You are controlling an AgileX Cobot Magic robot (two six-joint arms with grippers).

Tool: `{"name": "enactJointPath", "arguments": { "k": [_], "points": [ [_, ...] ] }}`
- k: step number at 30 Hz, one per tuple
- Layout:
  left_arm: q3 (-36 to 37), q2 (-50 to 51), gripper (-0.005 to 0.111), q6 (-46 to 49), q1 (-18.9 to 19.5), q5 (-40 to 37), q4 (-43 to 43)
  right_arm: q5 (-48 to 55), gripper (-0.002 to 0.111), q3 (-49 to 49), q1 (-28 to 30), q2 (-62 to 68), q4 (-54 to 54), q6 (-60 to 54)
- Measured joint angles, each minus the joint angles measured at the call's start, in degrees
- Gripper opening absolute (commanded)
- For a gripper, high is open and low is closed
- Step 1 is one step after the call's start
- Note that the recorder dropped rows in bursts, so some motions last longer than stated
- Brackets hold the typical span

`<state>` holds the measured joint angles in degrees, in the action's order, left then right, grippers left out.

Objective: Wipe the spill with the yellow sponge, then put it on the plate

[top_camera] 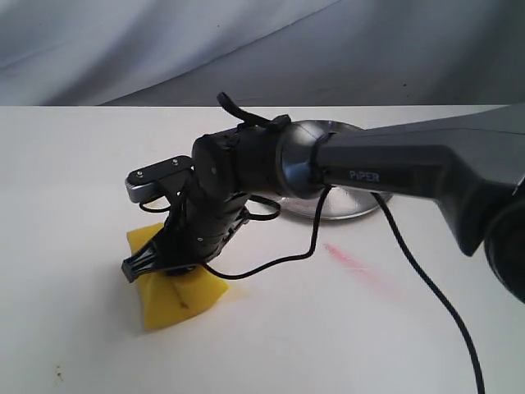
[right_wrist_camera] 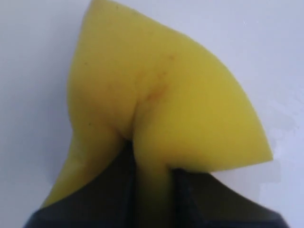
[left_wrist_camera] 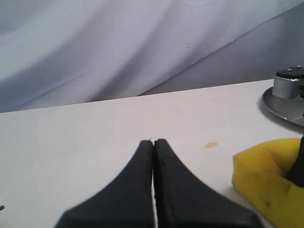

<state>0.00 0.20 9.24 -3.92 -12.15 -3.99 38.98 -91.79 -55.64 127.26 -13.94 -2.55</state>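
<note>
The yellow sponge (top_camera: 176, 300) rests on the white table, squeezed into a folded wedge. My right gripper (top_camera: 164, 264) reaches across from the right and is shut on it from above. In the right wrist view the sponge (right_wrist_camera: 166, 95) bulges out past the gripper (right_wrist_camera: 152, 190), with foam pinched between the two dark fingers. The left wrist view shows the sponge (left_wrist_camera: 266, 175) from the side and a small pale amber spot of spill (left_wrist_camera: 211, 145) on the table near it. My left gripper (left_wrist_camera: 153, 141) is shut and empty, apart from the sponge. The silver plate (top_camera: 353, 205) lies behind the right arm.
A faint pink streak (top_camera: 353, 264) marks the table right of the sponge. A black cable (top_camera: 426, 287) hangs from the right arm across the table. Grey cloth (top_camera: 164, 49) backs the far table edge. The plate's rim (left_wrist_camera: 285, 108) shows beyond the sponge.
</note>
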Motion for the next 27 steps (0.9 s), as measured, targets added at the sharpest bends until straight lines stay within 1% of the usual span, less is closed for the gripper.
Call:
{"name": "enactJointPath", "arguments": {
  "k": [2, 5, 8, 14, 17, 20, 22, 24, 27],
  "points": [
    [0.0, 0.0, 0.0, 0.0, 0.0, 0.0, 0.0, -1.3, 0.0, 1.5, 0.0, -0.7, 1.1, 1.0],
    [0.0, 0.0, 0.0, 0.0, 0.0, 0.0, 0.0, -4.5, 0.0, 7.1, 0.7, -3.5, 3.8, 3.4],
    [0.0, 0.0, 0.0, 0.0, 0.0, 0.0, 0.0, -7.4, 0.0, 15.2, 3.1, -7.6, 4.6, 4.4],
    [0.0, 0.0, 0.0, 0.0, 0.0, 0.0, 0.0, -10.7, 0.0, 30.8, 12.9, -17.9, 8.3, 4.4],
    [0.0, 0.0, 0.0, 0.0, 0.0, 0.0, 0.0, -10.3, 0.0, 36.0, 17.7, -22.2, 11.2, 4.4],
    [0.0, 0.0, 0.0, 0.0, 0.0, 0.0, 0.0, -9.3, 0.0, 38.8, 21.3, -24.6, 12.5, 4.4],
    [0.0, 0.0, 0.0, 0.0, 0.0, 0.0, 0.0, -8.8, 0.0, 39.2, 22.4, -24.9, 12.6, 4.4],
    [0.0, 0.0, 0.0, 0.0, 0.0, 0.0, 0.0, -8.8, 0.0, 39.2, 22.5, -24.9, 12.6, 4.4],
    [0.0, 0.0, 0.0, 0.0, 0.0, 0.0, 0.0, -7.4, 0.0, 37.3, 21.3, -23.2, 11.7, 4.0]
  ]
}}
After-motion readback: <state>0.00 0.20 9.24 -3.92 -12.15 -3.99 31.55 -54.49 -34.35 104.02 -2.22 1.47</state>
